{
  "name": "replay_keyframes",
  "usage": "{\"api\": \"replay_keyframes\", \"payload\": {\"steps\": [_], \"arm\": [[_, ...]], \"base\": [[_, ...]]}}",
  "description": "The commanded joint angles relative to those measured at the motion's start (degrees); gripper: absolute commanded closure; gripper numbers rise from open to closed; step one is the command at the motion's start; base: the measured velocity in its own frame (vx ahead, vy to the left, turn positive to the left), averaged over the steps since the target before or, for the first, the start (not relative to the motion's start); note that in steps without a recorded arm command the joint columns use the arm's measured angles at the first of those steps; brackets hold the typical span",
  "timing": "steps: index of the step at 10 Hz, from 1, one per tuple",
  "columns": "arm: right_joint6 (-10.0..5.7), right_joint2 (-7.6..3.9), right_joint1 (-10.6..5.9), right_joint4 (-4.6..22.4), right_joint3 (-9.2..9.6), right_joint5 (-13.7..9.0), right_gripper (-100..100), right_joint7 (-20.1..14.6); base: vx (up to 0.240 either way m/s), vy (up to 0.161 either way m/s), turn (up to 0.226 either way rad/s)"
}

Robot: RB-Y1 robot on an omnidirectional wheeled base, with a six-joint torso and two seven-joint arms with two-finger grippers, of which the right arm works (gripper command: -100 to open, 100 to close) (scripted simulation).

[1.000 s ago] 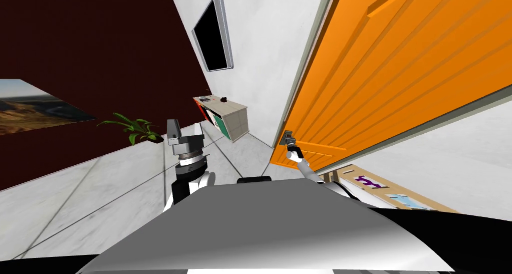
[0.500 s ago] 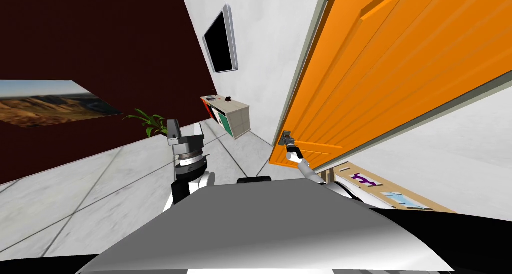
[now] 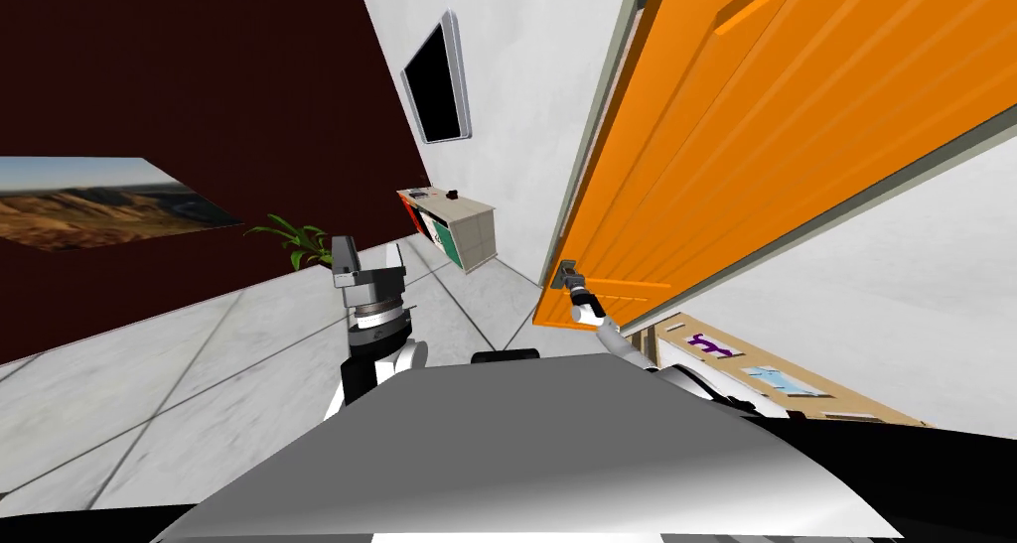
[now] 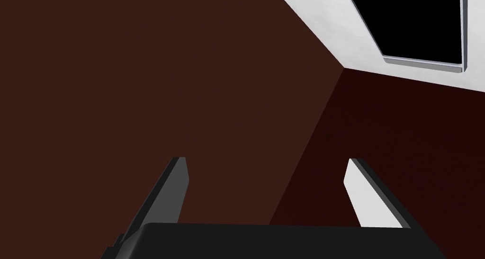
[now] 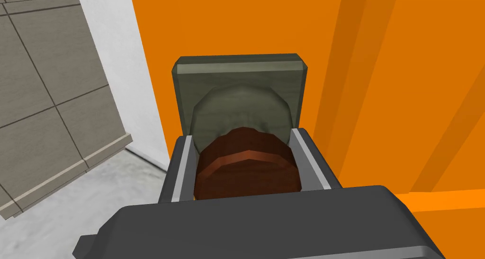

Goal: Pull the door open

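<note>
R gripper (image 5: 242, 142) clenched on the brown door knob (image 5: 246, 168), one finger pressed to each side; knob stands on a grey-green backplate (image 5: 239, 74) by the free edge of the orange door (image 3: 775, 130). Door fills the right of the scene, and its knob edge lies near, just right of the robot's front. A narrow gap shows btw. door edge and frame (image 3: 596, 140), so the leaf reads as slightly ajar, with most of the swing probably left to do. L gripper (image 4: 265, 161) released, fingers spread, raised at the near left, idle. A low cabinet (image 3: 467, 231) stands against the far wall, left of the doorway. To pull well: draw the knob along an arc about the hinge side, not straight back. Keep the wrist in line w/ the knob axis so the fingers don't slip off its rounded sides. Back the base away w/ the arm and leave room for the leaf to pass the chest.
</note>
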Motion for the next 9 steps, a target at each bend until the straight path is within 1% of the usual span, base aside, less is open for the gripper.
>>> {"api": "replay_keyframes", "payload": {"steps": [1, 6, 8, 9], "arm": [[-1.07, -2.54, 1.88, -2.48, 2.02, 0.39, 100, -2.14], [-4.44, -10.27, 7.58, -9.70, 10.02, 1.94, 100, -9.51], [-5.51, -12.71, 9.38, -11.99, 12.55, 2.43, 100, -11.84], [-5.90, -13.61, 10.04, -12.83, 13.48, 2.61, 100, -12.70]], "base": [[-0.045, 0.009, -0.100], [-0.052, -0.001, -0.109], [-0.043, -0.014, -0.104], [-0.033, -0.020, -0.075]]}}
